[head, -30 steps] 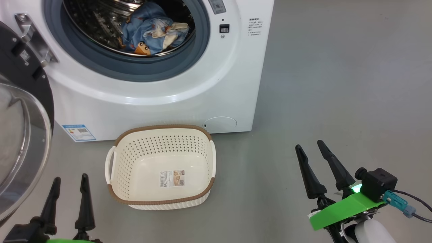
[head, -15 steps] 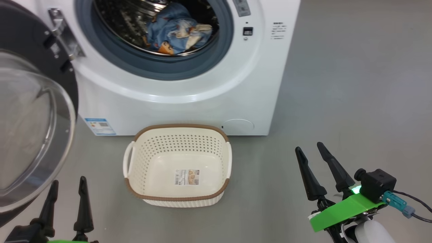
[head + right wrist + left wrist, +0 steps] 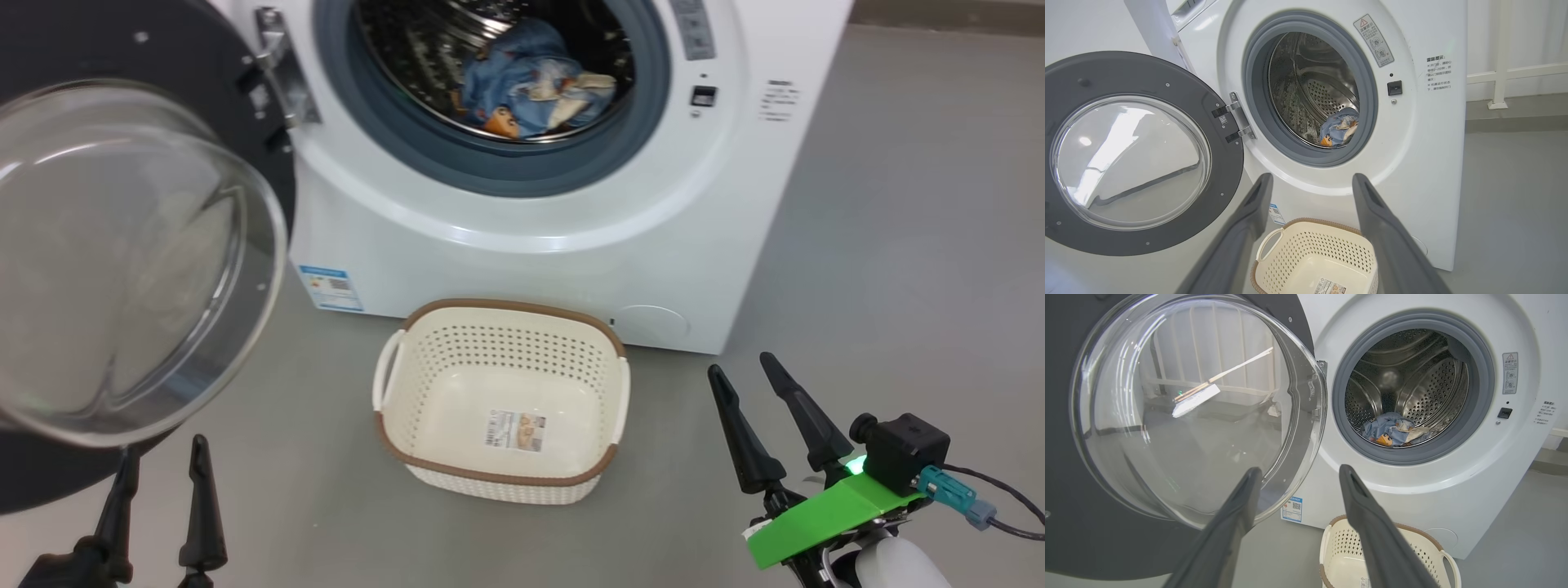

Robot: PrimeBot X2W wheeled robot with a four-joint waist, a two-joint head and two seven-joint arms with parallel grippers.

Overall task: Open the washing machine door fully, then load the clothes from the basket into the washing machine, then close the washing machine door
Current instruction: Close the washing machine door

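Note:
The white washing machine (image 3: pixel 522 269) stands with its round black door (image 3: pixel 204 65) swung open to the left, its clear glass bowl (image 3: pixel 122 261) bulging toward me. The light blue printed clothes (image 3: pixel 531 86) lie inside the steel drum, as my wrist views also show (image 3: pixel 1392 433) (image 3: pixel 1340 127). The cream basket (image 3: pixel 500 482) with a brown rim sits empty on the floor in front of the machine. My left gripper (image 3: pixel 163 461) is open, low at the left beneath the door glass. My right gripper (image 3: pixel 741 371) is open too, right of the basket.
Grey floor (image 3: pixel 914 245) stretches wide to the right of the machine. The open door takes up the room at the left. A white railing (image 3: pixel 1506 73) stands against the wall behind the machine's right side.
The whole head view has shifted right, so the camera has turned left and the door fills more of the picture. Both grippers stay open in much the same pose.

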